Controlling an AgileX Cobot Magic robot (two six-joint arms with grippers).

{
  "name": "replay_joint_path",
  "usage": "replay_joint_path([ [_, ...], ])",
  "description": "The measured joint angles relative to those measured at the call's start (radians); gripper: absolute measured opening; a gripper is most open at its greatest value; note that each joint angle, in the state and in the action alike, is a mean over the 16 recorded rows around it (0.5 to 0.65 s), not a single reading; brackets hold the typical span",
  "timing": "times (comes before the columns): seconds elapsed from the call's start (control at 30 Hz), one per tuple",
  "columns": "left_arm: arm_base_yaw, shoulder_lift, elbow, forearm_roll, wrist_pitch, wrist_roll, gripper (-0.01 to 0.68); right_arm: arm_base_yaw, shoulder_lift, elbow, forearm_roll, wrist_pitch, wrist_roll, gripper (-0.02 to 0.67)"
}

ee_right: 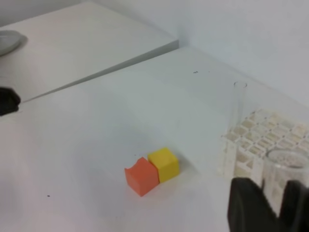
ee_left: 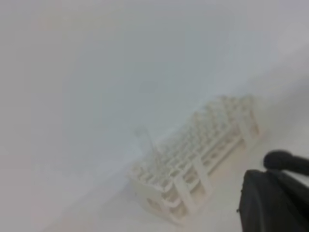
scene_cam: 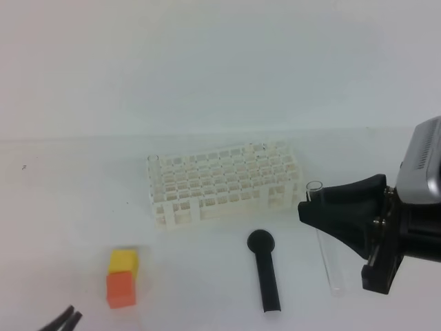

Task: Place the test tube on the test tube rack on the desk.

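I see the right gripper [scene_cam: 311, 207] clamped on the test tube [scene_cam: 325, 241], right of the test tube rack [scene_cam: 224, 183]; left gripper [scene_cam: 60, 321] barely visible, opening indeterminable.

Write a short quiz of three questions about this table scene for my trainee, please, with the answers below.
1. True or false: the orange cube touches the yellow cube.
2. Where does the black stick lie? A) inside the rack; B) on the desk, in front of the rack; C) on top of the cubes.
3. Which gripper has the test tube between its fingers?

Key: 1 true. 2 B. 3 the right gripper.
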Motion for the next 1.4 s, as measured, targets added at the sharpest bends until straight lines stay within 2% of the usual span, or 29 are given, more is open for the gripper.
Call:
replay_joint_path([
  [0.17, 0.001, -0.086, 0.003, 0.174, -0.066, -0.001, -0.001, 0.0, 0.0, 0.0, 0.0, 0.002, -0.001, 0.125],
  [0.3, 0.001, -0.123, 0.0, 0.246, -0.126, -0.001, -0.001, 0.0, 0.0, 0.0, 0.0, 0.003, -0.001, 0.125],
  [0.53, 0.001, -0.141, 0.0, 0.263, -0.188, -0.001, -0.001, 0.0, 0.0, 0.0, 0.0, 0.01, 0.002, 0.125],
  [0.83, 0.001, -0.141, 0.004, 0.231, -0.163, -0.001, -0.001, 0.0, 0.0, 0.0, 0.0, 0.021, 0.006, 0.125],
  [0.93, 0.001, -0.141, 0.002, 0.12, -0.112, -0.001, -0.001, 0.0, 0.0, 0.0, 0.0, 0.023, 0.005, 0.125],
  [1.03, 0.001, -0.141, 0.001, -0.077, -0.019, -0.001, -0.001, 0.0, 0.0, 0.0, 0.0, 0.024, 0.004, 0.125],
  [1.4, 0.001, -0.141, -0.021, -0.964, 0.578, -0.002, -0.001, 0.0, 0.0, 0.0, 0.0, 0.028, 0.001, 0.125],
])
